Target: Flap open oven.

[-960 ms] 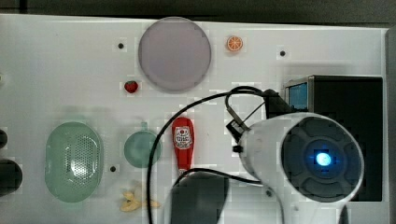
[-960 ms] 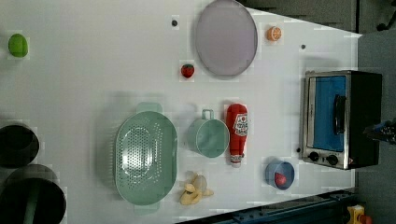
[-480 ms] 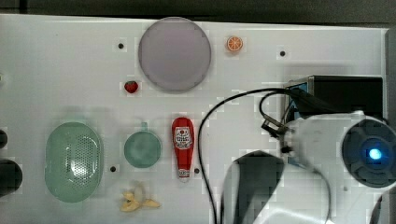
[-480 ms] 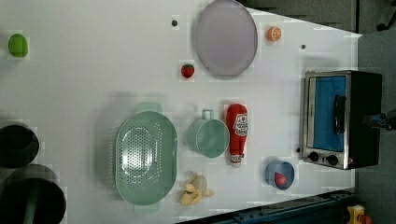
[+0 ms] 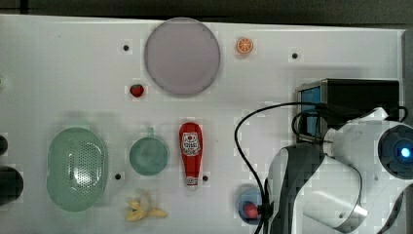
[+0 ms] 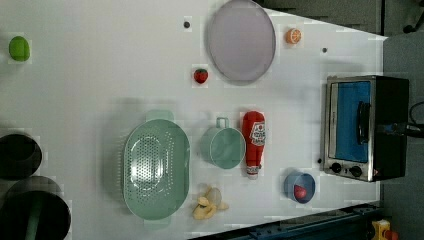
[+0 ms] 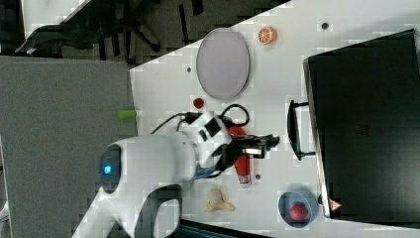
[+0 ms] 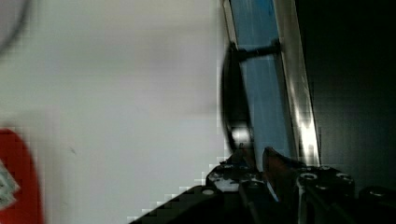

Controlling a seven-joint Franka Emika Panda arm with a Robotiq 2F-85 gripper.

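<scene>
One risk stands out: the hand (image 7: pixel 267 143), its fingers set to a narrow gap and holding nothing, hangs just short of the oven's (image 6: pixel 364 127) bar handle (image 7: pixel 293 130) in the right view. In the wrist view the fingertips (image 8: pixel 273 161) sit close against the handle and the blue glass door, which looks shut. If the fingers slide past the bar instead of hooking it, they may scrape the glass or shove the whole oven along the table (image 5: pixel 63 73). A pull at a bad angle could tip the box rather than drop the door.

The oven stands at the left view's right edge of the white table. A blue bowl (image 6: pixel 299 186) with a red fruit sits near its front corner, perhaps in the falling door's path. A ketchup bottle (image 6: pixel 254 142) lies further off. Beyond the table, grey floor and dark chair legs show.
</scene>
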